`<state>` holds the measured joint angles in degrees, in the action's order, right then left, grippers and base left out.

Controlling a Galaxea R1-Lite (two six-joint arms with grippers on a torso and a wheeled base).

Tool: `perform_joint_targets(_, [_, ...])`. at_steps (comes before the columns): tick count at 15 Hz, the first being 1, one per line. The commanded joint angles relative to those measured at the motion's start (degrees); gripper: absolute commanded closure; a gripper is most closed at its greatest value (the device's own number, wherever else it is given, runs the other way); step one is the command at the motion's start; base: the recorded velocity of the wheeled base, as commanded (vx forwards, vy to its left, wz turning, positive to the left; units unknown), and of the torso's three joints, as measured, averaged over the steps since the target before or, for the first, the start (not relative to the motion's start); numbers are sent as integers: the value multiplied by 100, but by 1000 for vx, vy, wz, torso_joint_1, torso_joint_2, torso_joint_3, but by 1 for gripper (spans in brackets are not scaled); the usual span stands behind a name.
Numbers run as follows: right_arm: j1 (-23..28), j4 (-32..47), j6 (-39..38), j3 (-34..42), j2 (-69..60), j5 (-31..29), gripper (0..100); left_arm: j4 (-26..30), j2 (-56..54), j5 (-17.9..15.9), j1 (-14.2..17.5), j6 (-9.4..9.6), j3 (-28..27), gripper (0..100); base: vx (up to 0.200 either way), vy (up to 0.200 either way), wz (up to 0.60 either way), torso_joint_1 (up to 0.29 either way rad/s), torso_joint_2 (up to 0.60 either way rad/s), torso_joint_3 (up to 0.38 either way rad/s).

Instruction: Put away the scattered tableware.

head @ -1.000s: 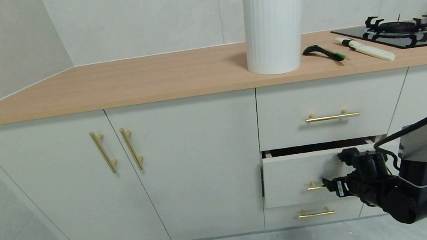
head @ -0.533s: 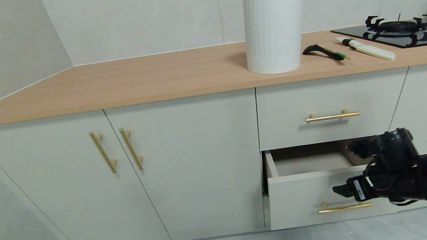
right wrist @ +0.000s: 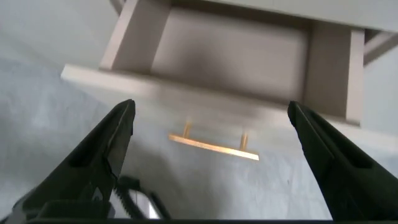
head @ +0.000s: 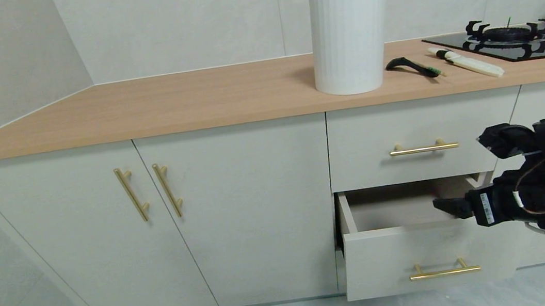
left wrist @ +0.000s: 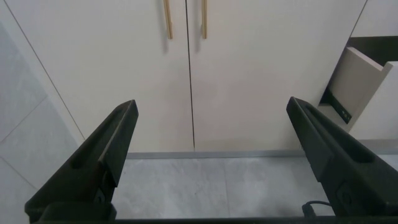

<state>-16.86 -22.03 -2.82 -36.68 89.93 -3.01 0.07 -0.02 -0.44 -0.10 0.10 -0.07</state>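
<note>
Two pieces of tableware lie on the wooden counter point(head: 183, 101): a black-handled utensil with a green end point(head: 413, 67) and a long white one point(head: 467, 62) just right of it. Below them the middle drawer point(head: 410, 255) stands pulled out, and what shows of its inside point(right wrist: 236, 56) is bare. My right gripper point(head: 472, 172) hangs open above the drawer's right front corner, clear of the gold handle point(right wrist: 214, 146). The right wrist view has this gripper point(right wrist: 211, 111) over the drawer. My left gripper point(left wrist: 211, 109) is open, low before the cupboard doors point(left wrist: 189, 68), holding nothing.
A tall white ribbed cylinder point(head: 349, 37) stands on the counter left of the utensils. A black gas hob point(head: 513, 40) sits at the far right. A shut top drawer point(head: 424, 139) is above the open one. The drawer's side point(left wrist: 357, 81) juts out by the left gripper.
The middle drawer has slid from barely open to well out. My right gripper has left its handle and risen to the right, above the drawer front.
</note>
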Motion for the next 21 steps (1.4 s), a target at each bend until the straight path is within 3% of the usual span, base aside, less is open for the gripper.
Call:
perform_joint_targets(1, [-19, -891, -88, 232, 1123, -138, 0, 1, 2, 0, 1, -1, 7, 0, 0, 0, 0, 0, 0, 0])
perform_joint_targets(5, [-19, -2394, -386, 276, 2336, -762, 0, 1, 2, 0, 1, -1, -1, 0, 0, 0, 0, 0, 0, 0])
perform_joint_targets(8, [25, -2649, -448, 258, 2679, -841, 0, 1, 2, 0, 1, -1, -1, 0, 0, 0, 0, 0, 0, 0])
perform_joint_targets(14, [42, -2385, -422, 267, 2573, -833, 0, 1, 2, 0, 1, -1, -1, 0, 0, 0, 0, 0, 0, 0])
perform_joint_targets(21, [34, -996, -395, 179, 1800, -499, 0, -7, 2, 0, 1, -1, -1, 0, 0, 0, 0, 0, 0, 0])
